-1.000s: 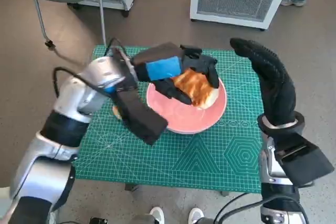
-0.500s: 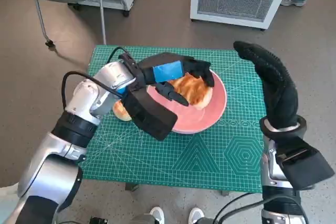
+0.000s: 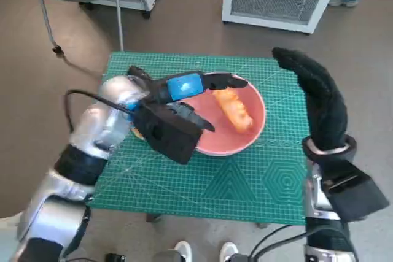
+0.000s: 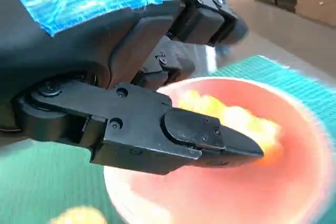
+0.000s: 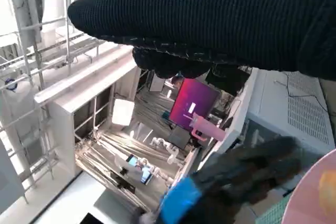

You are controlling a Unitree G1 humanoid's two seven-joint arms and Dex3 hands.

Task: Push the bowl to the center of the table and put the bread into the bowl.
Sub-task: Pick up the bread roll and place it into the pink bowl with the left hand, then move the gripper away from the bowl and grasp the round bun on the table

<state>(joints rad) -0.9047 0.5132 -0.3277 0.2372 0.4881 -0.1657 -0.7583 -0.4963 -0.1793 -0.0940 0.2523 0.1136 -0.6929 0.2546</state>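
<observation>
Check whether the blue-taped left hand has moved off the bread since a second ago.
Yes. The blue-taped black left hand has let go and still hangs open over the pink bowl's left side; the golden bread now lies uncovered inside.

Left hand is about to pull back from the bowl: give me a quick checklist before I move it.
1. Bread inside the pink bowl: ok.
2. Left hand holding nothing, fingers apart: ok.
3. Bowl near the middle of the green mat: ok.
4. Right hand clear of the bowl, raised beside it: ok.
5. Second bread piece partly hidden by the left arm: cannot tell if the retreat path is clear.
</observation>
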